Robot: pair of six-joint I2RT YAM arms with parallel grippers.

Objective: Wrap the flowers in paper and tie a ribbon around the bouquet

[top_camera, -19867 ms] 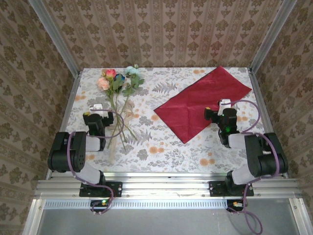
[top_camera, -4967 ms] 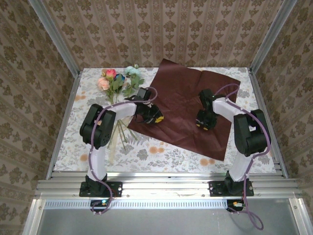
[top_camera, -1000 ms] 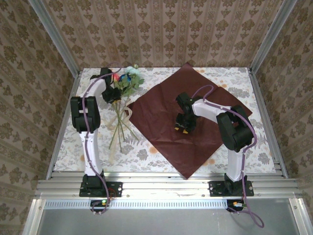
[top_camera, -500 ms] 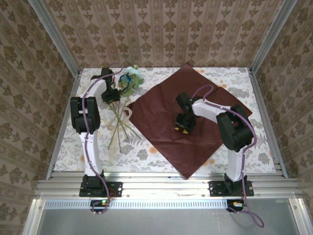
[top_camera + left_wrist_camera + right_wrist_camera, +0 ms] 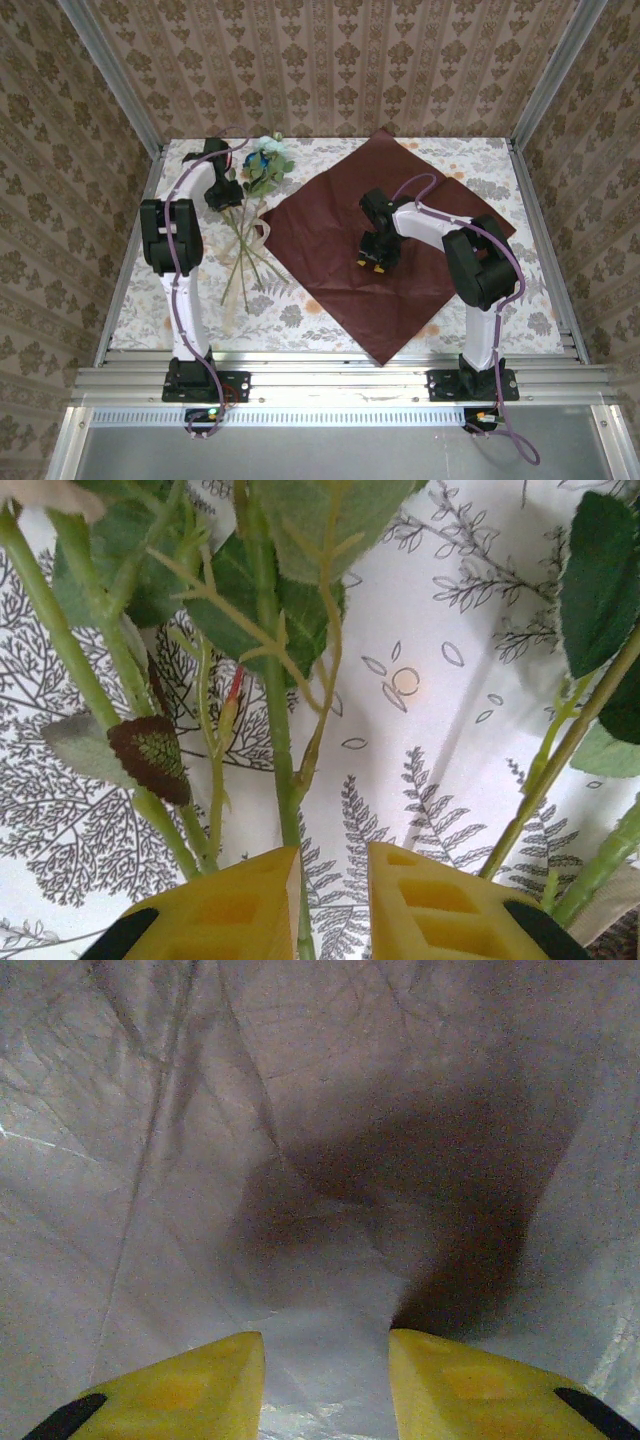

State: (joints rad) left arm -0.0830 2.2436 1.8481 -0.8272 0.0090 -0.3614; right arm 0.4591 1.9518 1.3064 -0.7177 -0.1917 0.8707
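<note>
Little of the job is done so far. You have the paper [image 5: 330, 265] spread flat on the surface [image 5: 250, 322], maroon face up and turned like a diamond, and that is the one step that looks finished. The flowers [image 5: 262, 160] lie wholly off the paper, just past its upper left edge. Their long stems trail down alongside the lower left edge without crossing it. The ribbon [image 5: 262, 232] lies loose among those stems, just beside the paper's left corner, and is tied round nothing. By my reckoning, carrying the flowers onto the paper, rolling the sheet into a cone and knotting the ribbon all remain.

Your left tool [image 5: 335, 900] is down among the stems, well to the left of the paper and close under the leaves. Its fingers stand narrow, with one green stem [image 5: 280, 760] running between them. The gap looks a little wider than the stem, so I cannot tell whether you have it clamped or merely straddled.

Your right tool [image 5: 327, 1380] is near the middle of the paper, fingers partly apart and tips pressed to the sheet. A soft crease runs up between them, and the tool pins the paper rather than pinching it.
</note>
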